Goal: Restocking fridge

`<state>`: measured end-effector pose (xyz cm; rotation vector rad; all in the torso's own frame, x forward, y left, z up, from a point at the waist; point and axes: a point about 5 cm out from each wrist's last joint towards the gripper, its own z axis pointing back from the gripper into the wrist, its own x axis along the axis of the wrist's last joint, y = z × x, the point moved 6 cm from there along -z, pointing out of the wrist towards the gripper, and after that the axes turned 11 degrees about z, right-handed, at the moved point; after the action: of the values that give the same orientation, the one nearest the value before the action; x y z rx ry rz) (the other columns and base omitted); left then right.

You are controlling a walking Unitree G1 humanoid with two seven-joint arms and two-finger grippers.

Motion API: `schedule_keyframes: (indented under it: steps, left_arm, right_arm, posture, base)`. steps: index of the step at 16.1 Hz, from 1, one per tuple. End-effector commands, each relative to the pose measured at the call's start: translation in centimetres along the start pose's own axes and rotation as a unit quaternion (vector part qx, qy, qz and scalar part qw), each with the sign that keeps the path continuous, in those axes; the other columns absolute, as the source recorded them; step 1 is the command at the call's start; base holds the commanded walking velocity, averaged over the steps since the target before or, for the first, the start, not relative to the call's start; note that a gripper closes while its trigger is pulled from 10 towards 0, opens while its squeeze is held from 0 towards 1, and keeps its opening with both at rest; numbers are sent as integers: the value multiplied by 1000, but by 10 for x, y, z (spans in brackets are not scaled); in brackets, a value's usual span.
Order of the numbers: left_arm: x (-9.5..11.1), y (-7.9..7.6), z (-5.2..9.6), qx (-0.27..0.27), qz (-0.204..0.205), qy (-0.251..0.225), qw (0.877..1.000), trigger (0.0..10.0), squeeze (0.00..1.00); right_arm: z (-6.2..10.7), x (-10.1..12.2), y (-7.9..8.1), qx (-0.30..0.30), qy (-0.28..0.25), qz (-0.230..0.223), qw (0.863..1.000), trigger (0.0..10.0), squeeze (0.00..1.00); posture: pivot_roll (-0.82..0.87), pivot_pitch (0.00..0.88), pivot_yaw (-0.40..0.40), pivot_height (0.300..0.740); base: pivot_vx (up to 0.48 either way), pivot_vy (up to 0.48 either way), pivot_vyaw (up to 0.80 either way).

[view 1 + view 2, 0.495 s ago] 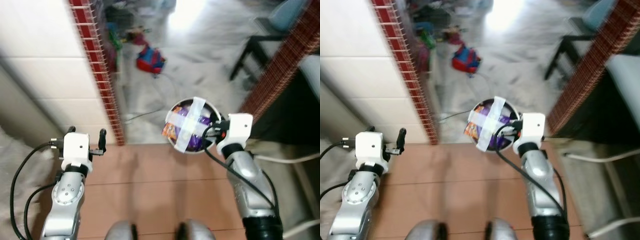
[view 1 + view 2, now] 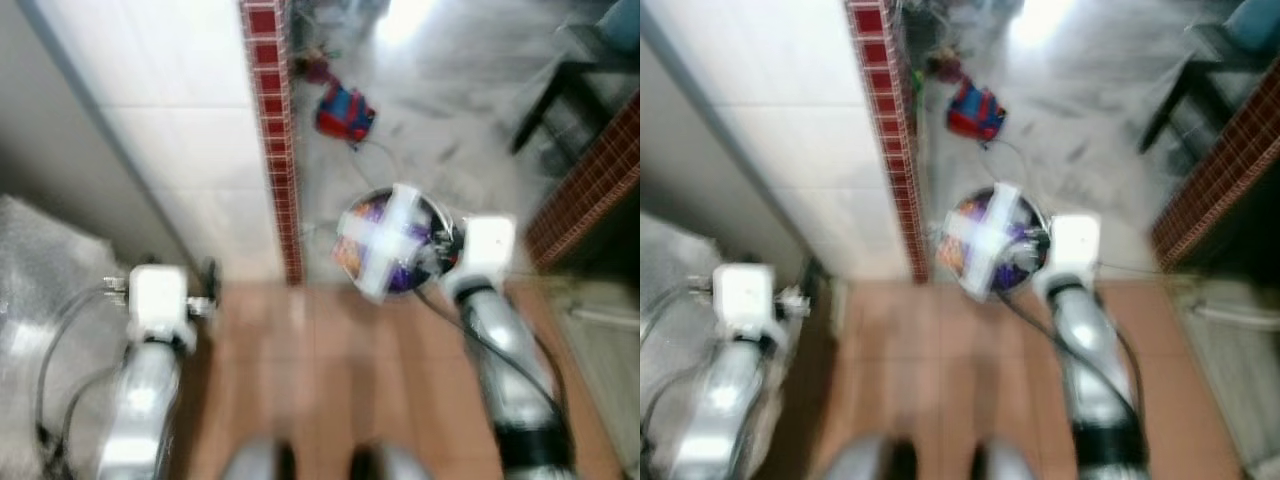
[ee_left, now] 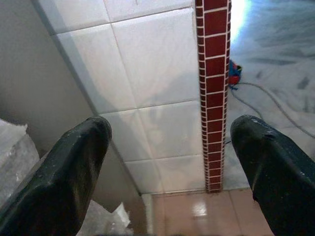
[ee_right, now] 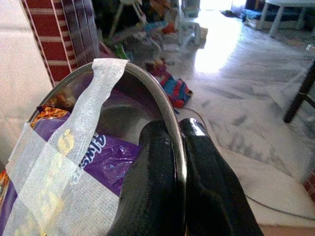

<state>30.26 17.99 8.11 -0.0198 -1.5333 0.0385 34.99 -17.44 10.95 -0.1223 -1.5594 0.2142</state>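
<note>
My right gripper (image 4: 173, 147) is shut on the rim of a steel bowl (image 2: 392, 243). The bowl holds purple and orange snack packets (image 4: 93, 157) strapped down by a cross of white tape (image 4: 59, 182). I carry it in front of me, above the tiled floor, to the right of a white tiled wall with a red brick edge (image 2: 275, 130). My left gripper (image 3: 172, 162) is open with nothing between its fingers, held low near the white wall tiles (image 3: 142, 83).
A red and blue bag (image 2: 345, 110) lies on the grey marble floor ahead, with clutter behind it. A dark table leg (image 2: 545, 95) and a brick-patterned wall (image 2: 590, 190) stand on the right. Crinkled plastic (image 2: 40, 290) lies at the left. Terracotta tiles (image 2: 330, 370) are underfoot.
The whole view has shifted and blurred, so the camera moved; the white wall and its brick edge now sit closer to centre. The bowl stays held in the right gripper.
</note>
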Motion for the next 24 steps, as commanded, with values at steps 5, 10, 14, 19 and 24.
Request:
schedule_keyframes:
  steps: [5, 10, 14, 19, 24]
  left_arm:
    - [0, 4, -1, 4, -9, 1, 1000, 10000, 0]
    - [0, 5, -2, 7, -9, 1, 1000, 10000, 0]
    - [0, 5, -2, 9, -12, -1, 1000, 10000, 0]
    - [4, 8, -3, 18, -14, -11, 1000, 10000, 0]
    - [2, 17, 4, 44, -18, -11, 999, 10000, 0]
  right_arm:
    - [-1, 9, -5, -11, -17, 0, 1000, 10000, 0]
    - [-2, 10, -5, -11, -19, 1, 1000, 10000, 0]
    - [0, 6, -6, -13, -15, 0, 1000, 10000, 0]
    - [-3, 5, -3, -7, -15, 2, 1000, 10000, 0]
    - [-2, 3, -5, -8, -14, 4, 1000, 10000, 0]
  posture:
    - [45, 92, 3, 740]
    - [47, 89, 1, 740]
    - [60, 73, -5, 740]
    - [62, 63, -7, 740]
    - [65, 63, -8, 740]
  base:
    - [-277, 0, 0]
    - [-288, 0, 0]
    - [-269, 0, 0]
    - [-50, 0, 0]
    - [0, 0, 0]
